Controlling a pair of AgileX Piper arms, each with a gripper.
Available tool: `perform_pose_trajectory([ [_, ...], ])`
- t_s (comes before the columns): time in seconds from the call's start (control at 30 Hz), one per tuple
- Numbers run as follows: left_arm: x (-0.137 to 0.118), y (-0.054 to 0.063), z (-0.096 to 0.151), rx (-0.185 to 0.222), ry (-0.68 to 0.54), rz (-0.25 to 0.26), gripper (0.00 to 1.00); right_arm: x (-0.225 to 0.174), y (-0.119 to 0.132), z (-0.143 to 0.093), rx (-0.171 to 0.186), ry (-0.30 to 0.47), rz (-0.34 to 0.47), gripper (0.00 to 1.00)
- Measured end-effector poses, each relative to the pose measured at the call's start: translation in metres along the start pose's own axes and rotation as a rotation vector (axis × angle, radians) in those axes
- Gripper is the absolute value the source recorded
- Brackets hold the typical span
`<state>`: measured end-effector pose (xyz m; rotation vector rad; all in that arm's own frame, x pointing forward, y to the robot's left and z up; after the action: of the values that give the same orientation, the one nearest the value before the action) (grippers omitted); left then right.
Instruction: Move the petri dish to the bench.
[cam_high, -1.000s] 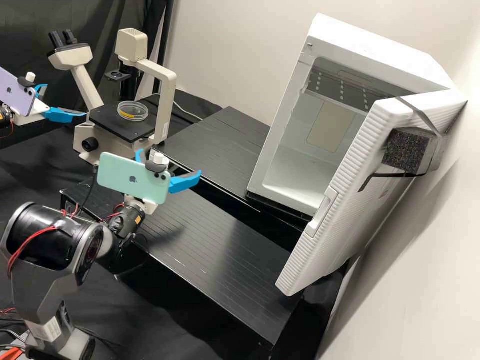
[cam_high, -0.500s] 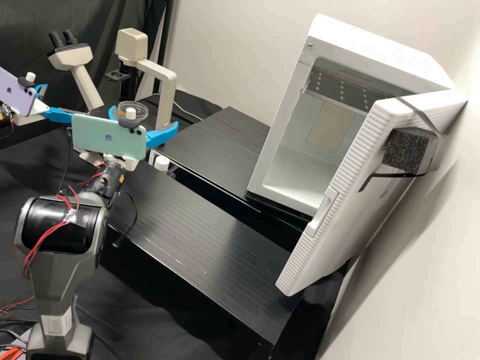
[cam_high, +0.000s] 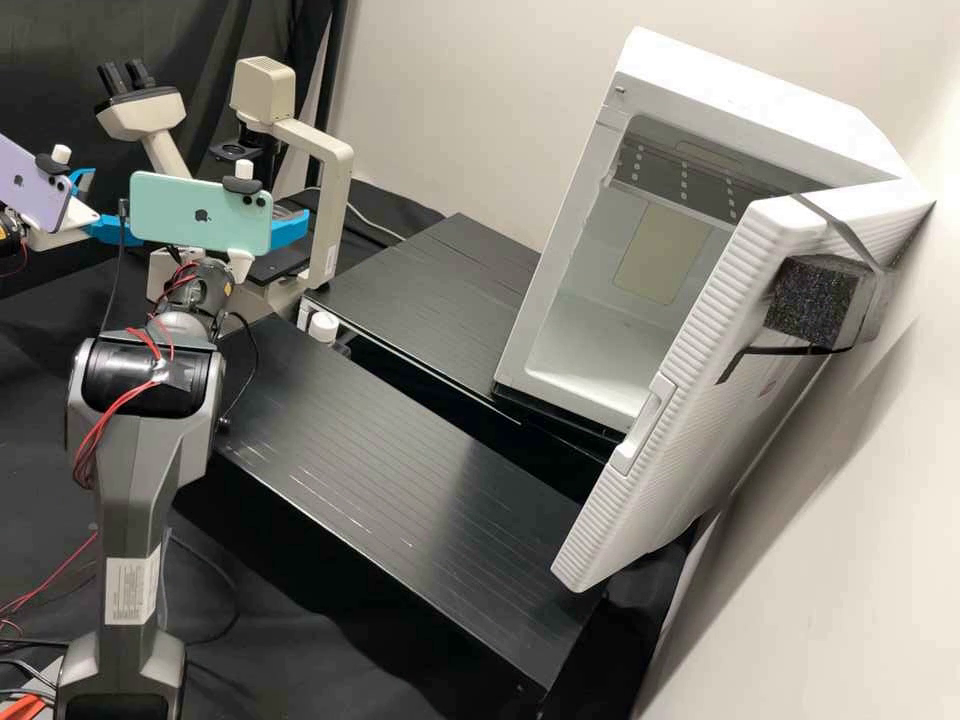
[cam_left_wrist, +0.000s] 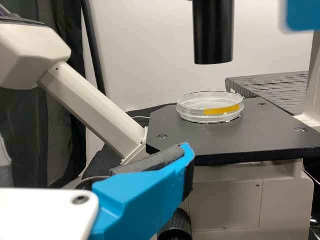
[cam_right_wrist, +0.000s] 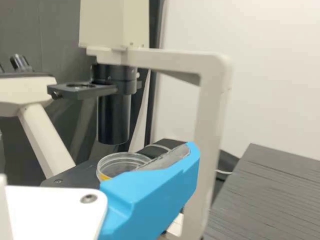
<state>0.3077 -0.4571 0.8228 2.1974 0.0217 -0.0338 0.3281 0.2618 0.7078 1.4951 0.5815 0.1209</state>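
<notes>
In the high view, my right gripper is at the microscope stage, its mint phone covering part of the stage. My left gripper stands at the far left, open, away from the stage. The clear petri dish with a yellow strip lies flat on the black stage; my left gripper is apart from it. In the right wrist view the dish is partly hidden behind a finger of my right gripper, which is open. The black ribbed bench extends in front of the microscope.
The microscope's beige arm rises right of the stage, with a black condenser tube over the dish. A second black platform lies between microscope and white incubator, whose door stands open. A white knob is near the bench's back edge.
My right gripper has moved left and up in the high view, from over the bench to the microscope stage, and its phone now covers the dish there. The left arm has kept still.
</notes>
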Motion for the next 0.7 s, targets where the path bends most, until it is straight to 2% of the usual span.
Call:
perform_pose_trajectory([
  [0.07,0.0,0.0,0.0,0.0,0.0,0.0,1.0,0.011,-0.003,-0.002,0.019,-0.012,-0.011,1.0],
  [0.1,0.0,0.0,0.0,0.0,0.0,0.0,1.0,0.016,-0.005,-0.003,0.018,-0.016,-0.018,1.0],
  [0.27,0.0,0.0,0.0,0.0,0.0,0.0,1.0,0.04,-0.015,-0.009,-0.009,-0.045,-0.037,1.0],
  [0.5,0.0,0.0,0.0,0.0,0.0,0.0,1.0,0.064,-0.035,-0.003,-0.022,-0.108,-0.074,1.0],
  [0.63,0.0,0.0,0.0,0.0,0.0,0.0,1.0,0.074,-0.042,0.004,0.01,-0.148,-0.061,1.0],
  [0.7,0.0,0.0,0.0,0.0,0.0,0.0,1.0,0.079,-0.043,0.007,0.014,-0.163,-0.054,1.0],
])
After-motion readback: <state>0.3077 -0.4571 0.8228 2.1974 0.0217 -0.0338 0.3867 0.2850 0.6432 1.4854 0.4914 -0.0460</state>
